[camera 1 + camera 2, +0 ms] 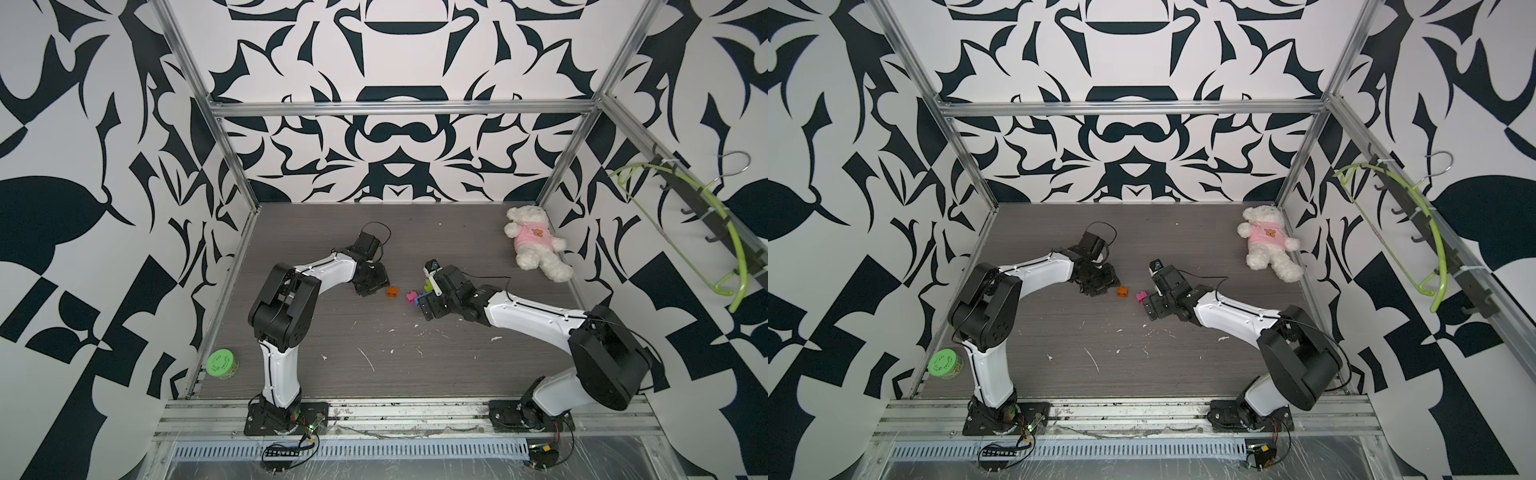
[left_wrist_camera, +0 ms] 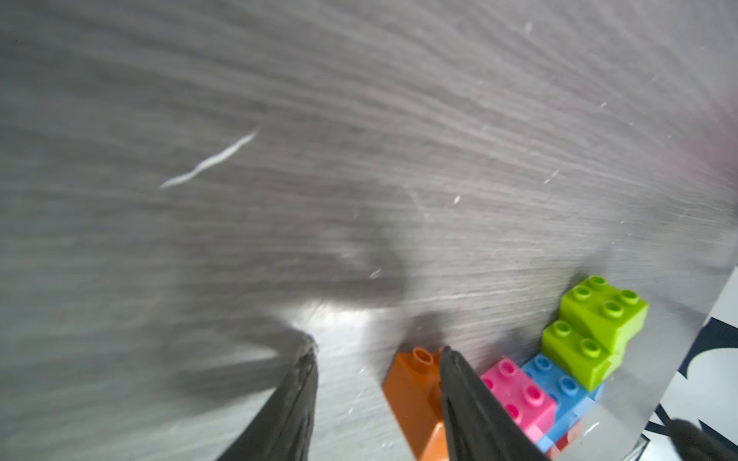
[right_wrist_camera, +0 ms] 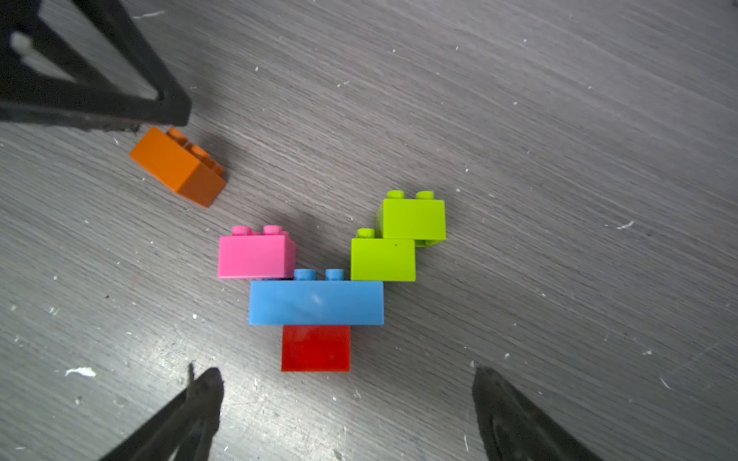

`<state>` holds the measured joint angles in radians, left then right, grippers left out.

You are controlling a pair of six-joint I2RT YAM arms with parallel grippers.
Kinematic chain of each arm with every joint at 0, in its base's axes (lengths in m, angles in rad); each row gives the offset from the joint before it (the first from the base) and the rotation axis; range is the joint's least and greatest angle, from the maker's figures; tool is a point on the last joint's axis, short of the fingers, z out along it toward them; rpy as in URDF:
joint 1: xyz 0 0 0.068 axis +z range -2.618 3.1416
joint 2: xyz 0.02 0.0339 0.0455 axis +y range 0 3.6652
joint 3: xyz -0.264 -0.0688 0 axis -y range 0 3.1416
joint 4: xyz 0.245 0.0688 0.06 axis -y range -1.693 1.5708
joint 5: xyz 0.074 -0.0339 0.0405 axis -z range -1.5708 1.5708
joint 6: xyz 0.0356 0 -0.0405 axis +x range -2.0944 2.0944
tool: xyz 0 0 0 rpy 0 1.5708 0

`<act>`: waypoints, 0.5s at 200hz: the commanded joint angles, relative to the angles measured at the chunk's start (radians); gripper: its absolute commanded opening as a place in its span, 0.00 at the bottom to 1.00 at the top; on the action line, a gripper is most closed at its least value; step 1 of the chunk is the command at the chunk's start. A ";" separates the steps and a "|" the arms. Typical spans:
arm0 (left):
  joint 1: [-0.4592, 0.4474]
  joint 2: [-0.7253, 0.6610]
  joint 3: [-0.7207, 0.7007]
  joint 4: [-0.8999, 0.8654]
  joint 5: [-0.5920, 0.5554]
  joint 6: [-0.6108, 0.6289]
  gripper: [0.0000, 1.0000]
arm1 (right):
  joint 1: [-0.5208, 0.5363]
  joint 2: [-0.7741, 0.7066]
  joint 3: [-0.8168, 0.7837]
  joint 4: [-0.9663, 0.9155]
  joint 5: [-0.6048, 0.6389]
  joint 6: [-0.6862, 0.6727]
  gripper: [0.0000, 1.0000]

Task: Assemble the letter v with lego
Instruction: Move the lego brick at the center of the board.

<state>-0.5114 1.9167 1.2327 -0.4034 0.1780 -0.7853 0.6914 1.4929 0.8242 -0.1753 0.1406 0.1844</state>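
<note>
Orange stood apart: the orange square studded plastic brick (image 3: pixel 177 167) lay on the grey wood-grain surface (image 3: pixel 559 159) just beside the left end effector (image 2: pixel 377 351), its jaws partly apart and empty. The right end effector (image 3: pixel 345 379) gaped wide; just ahead of its tips lay the letter v (image 3: pixel 331 295): red square brick (image 3: pixel 315 347) nearest, then long blue brick (image 3: pixel 279 307), pink square brick (image 3: pixel 253 255), two stepped lime green bricks (image 3: pixel 383 259).

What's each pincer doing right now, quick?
Left pincer: open, holding nothing; orange brick loose at one fingertip.
Right pincer: open wide, empty.
</note>
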 commanded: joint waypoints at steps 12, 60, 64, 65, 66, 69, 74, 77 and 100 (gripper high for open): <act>-0.010 -0.050 -0.067 -0.075 -0.032 -0.008 0.52 | 0.004 -0.022 -0.005 -0.015 0.021 -0.006 1.00; -0.049 -0.051 -0.090 -0.027 -0.008 -0.039 0.51 | 0.005 0.006 -0.012 0.006 0.021 -0.020 1.00; -0.053 -0.049 -0.090 -0.023 -0.006 -0.041 0.51 | 0.004 0.007 -0.014 0.008 0.022 -0.017 1.00; -0.055 -0.048 -0.090 -0.022 -0.005 -0.041 0.51 | 0.004 0.007 -0.013 0.008 0.022 -0.018 1.00; -0.056 -0.047 -0.088 -0.022 -0.005 -0.043 0.51 | 0.004 0.007 -0.015 0.009 0.022 -0.018 1.00; -0.059 -0.045 -0.087 -0.020 -0.004 -0.047 0.51 | 0.004 0.007 -0.017 0.011 0.021 -0.017 1.00; -0.063 -0.042 -0.088 -0.018 -0.002 -0.051 0.51 | 0.004 0.006 -0.019 0.015 0.022 -0.014 1.00; -0.066 -0.041 -0.088 -0.017 -0.001 -0.054 0.51 | 0.004 0.004 -0.021 0.017 0.021 -0.012 1.00; -0.081 -0.042 -0.097 -0.010 -0.002 -0.077 0.50 | 0.003 0.001 -0.031 0.023 0.021 -0.010 1.00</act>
<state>-0.5762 1.8652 1.1648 -0.4061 0.1677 -0.8318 0.6914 1.4937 0.8040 -0.1764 0.1436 0.1768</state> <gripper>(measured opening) 0.503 0.996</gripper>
